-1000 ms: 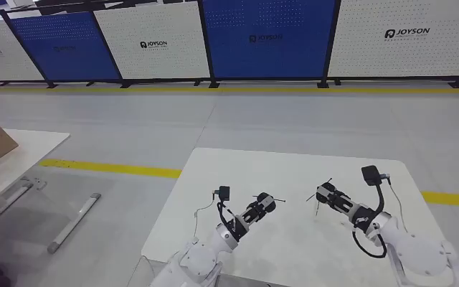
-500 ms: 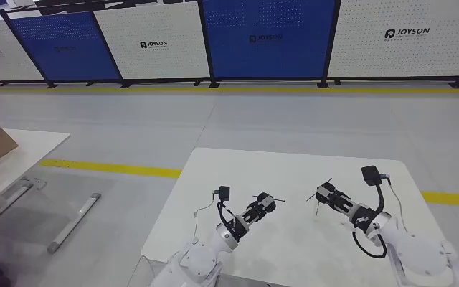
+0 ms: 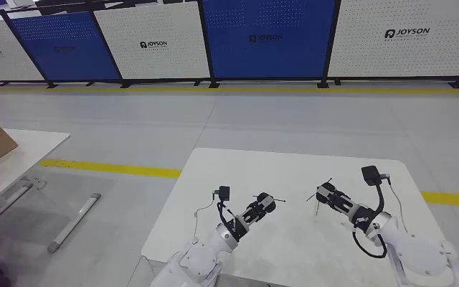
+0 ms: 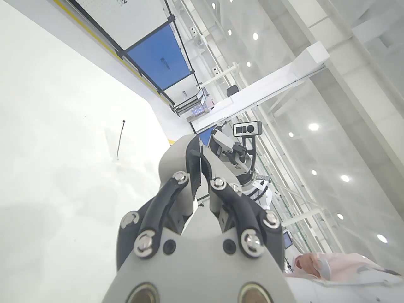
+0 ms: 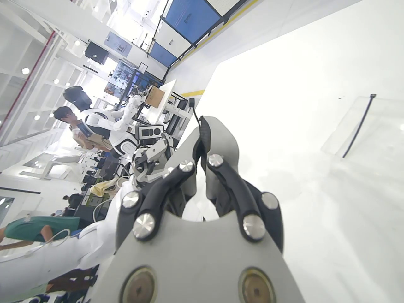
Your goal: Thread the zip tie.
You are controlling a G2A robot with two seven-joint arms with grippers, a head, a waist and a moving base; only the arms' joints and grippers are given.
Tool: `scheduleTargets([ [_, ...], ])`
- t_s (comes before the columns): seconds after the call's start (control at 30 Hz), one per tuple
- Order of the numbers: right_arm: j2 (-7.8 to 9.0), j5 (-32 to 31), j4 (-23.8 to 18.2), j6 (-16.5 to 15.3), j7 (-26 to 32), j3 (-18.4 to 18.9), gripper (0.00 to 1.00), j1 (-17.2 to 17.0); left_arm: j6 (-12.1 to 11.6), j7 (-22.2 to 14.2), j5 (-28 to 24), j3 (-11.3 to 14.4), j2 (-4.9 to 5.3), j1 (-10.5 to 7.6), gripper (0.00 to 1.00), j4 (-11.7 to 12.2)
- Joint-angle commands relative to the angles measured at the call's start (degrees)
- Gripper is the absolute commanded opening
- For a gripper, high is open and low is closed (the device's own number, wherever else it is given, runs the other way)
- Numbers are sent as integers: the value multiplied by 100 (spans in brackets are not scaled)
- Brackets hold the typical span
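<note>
Three slim black nylon zip ties. One held zip tie [image 5: 195,112] is pinched between the ribbed pads of the right hand [image 5: 203,125], square head poking out. The loose zip tie [image 5: 359,127] lies straight on a clear plastic sheet [image 5: 382,118] near that hand, on the smooth white desk [image 5: 284,64]. The left hand [image 4: 200,151] is pressed together on another.

the table [image 3: 287,172] was plain white. the zip tie [image 5: 195,113] in the right gripper [image 5: 203,127] was black, and so were the zip tie in the left gripper and the one lying on the table. the left gripper [image 4: 200,151] and the right gripper each had pale grey fingers, black ribbed pads, black links and silver screws. beyond the table the floor [image 3: 143,115] was grey with a yellow stripe [image 3: 107,168], and behind that stood blue panels [image 3: 269,36] and white panels [image 3: 150,39], both finely dotted and framed in black.
</note>
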Motion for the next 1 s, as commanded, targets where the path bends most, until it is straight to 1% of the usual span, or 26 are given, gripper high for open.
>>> scheduleTargets([
  [0.0,0,0,0,0,0,0,0,0,0,0,0,0,0,0,0,0],
  [0.13,0,0,0,0,0,0,0,0,0,0,0,0,0,0,0,0],
  [0.17,0,0,0,0,0,0,0,0,39,58,39,-1,-2,-14,0,8],
  [0.27,0,0,0,0,0,0,0,0,113,445,400,58,-26,-106,0,80],
  [0.37,0,0,0,0,0,0,0,0,225,1115,1128,198,-73,-277,0,273],
  [0.4,0,0,0,0,0,0,0,0,264,1340,1213,315,-110,-335,0,379],
  [0.67,0,-8,-3,-2,-42,3,0,-3,265,1369,1205,344,-118,-352,0,400],
  [0.73,-8,-5,-35,-51,-301,-32,0,-75,265,1369,1205,344,-118,-352,0,400],
  [0.77,-13,-53,-102,-101,-533,-62,0,-148,265,1369,1205,344,-118,-352,0,400],
  [0.83,-26,-214,-246,-198,-899,-176,0,-273,265,1369,1205,344,-118,-352,0,400],
  [0.9,-49,-446,-355,-276,-1414,-342,0,-419,265,1369,1205,344,-118,-352,0,400],
  [0.97,-71,-613,-407,-280,-1796,-480,0,-477,265,1369,1205,344,-118,-352,0,400],
])
